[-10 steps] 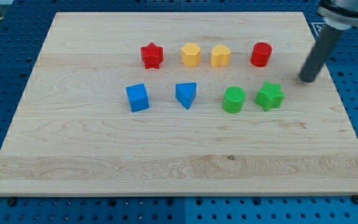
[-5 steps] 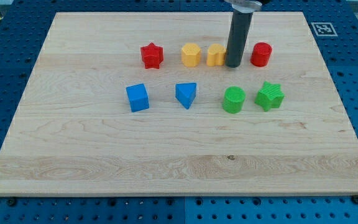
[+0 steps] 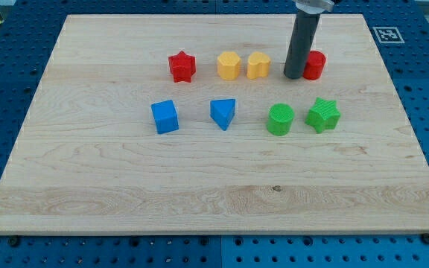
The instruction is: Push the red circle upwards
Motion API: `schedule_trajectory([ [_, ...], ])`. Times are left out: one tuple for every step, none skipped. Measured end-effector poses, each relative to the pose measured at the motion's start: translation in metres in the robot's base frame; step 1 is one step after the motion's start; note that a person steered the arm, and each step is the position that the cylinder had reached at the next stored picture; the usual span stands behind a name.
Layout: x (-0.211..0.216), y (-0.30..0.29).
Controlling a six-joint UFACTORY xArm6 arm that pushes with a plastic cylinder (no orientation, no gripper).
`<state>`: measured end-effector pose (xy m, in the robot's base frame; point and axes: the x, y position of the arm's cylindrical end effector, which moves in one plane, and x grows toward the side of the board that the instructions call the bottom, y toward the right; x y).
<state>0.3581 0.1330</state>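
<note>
My rod stood near upright, leaning slightly toward the view's right, my tip [image 3: 294,77] touched the red circle's [image 3: 315,65] left side, yellow heart [image 3: 258,65] just left, no gripper fitted.

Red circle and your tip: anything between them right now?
Nothing. In the camera view my tip sits right against the red circle on its left side; no block lies between, though I cannot tell whether they touch.
</note>
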Motion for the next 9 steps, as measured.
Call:
schedule_trajectory([
  [0.006, 0.002],
  [0.022, 0.002],
  [0.011, 0.013],
  [0.001, 0.036],
  [-0.001, 0.060],
  [-0.015, 0.063],
  [-0.029, 0.059],
  [-0.043, 0.054],
  [-0.052, 0.050],
])
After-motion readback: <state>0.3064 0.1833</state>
